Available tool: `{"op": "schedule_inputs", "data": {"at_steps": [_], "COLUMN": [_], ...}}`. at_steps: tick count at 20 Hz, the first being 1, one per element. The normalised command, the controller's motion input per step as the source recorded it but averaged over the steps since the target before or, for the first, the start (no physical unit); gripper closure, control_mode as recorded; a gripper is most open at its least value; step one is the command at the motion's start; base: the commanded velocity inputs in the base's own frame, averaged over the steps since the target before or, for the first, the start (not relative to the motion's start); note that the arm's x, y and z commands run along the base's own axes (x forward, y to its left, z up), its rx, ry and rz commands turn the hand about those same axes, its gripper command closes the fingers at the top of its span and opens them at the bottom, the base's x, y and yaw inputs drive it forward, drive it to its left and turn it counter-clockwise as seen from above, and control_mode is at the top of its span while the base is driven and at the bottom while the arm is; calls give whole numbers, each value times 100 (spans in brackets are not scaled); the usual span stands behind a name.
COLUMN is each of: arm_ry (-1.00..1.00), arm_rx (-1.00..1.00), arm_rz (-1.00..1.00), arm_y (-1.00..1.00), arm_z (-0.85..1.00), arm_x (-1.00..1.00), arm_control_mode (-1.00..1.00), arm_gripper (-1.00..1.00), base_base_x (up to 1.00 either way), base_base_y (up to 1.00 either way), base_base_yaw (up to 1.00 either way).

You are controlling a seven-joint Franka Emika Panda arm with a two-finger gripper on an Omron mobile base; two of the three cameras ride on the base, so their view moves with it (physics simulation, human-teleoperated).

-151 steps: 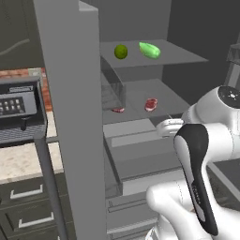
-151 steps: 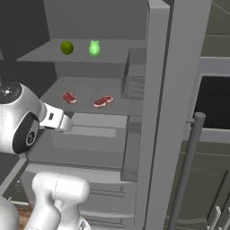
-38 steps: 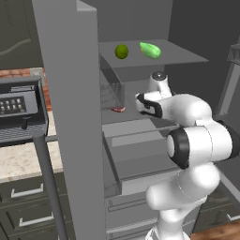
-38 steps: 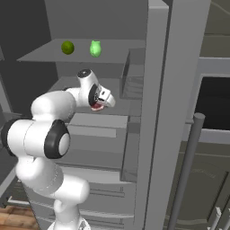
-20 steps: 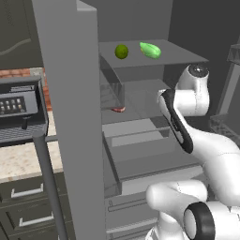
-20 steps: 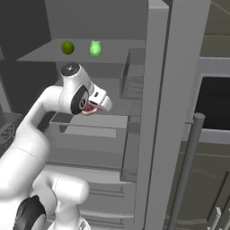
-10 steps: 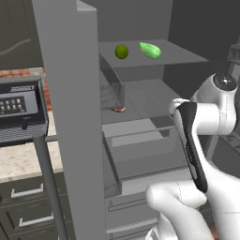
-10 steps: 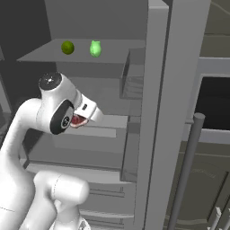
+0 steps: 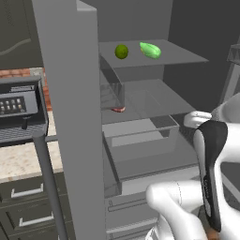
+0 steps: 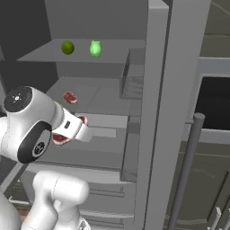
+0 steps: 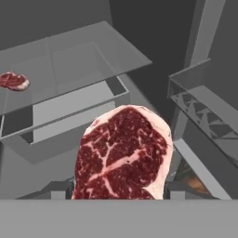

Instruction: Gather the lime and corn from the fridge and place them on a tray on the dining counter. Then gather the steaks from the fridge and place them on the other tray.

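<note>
two steaks (image 11: pixel 122 155) (image 11: pixel 14 81), one lime (image 9: pixel 121 51), one corn (image 9: pixel 150 50), one fridge (image 9: pixel 70 93)

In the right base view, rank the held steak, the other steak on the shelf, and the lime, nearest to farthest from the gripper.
1. Held steak, in the gripper.
2. Other steak, on the middle shelf behind.
3. Lime, top shelf, farthest.

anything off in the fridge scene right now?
Yes: the gripper holds a steak outside the shelves, while the lime and the corn sit untouched on the top shelf, though they come first. Another steak lies on the middle shelf. Nothing spilled or damaged.
</note>
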Motion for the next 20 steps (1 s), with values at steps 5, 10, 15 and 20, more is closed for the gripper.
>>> {"op": "schedule_inputs", "data": {"at_steps": [5,10,15,20], "arm_ry": [0,3,0,0], "arm_rx": [0,0,0,0], "arm_rz": [0,1,0,0], "arm_y": [8,9,0,0], "arm_z": [4,-4,0,0], "arm_x": [-61,-8,0,0], "arm_control_mode": [-100,100,100,100], "arm_gripper": [100,100,100,100], "base_base_x": [0,0,-56,-76], "base_base_y": [0,0,4,16], "base_base_yaw": [0,0,-1,-5]}}
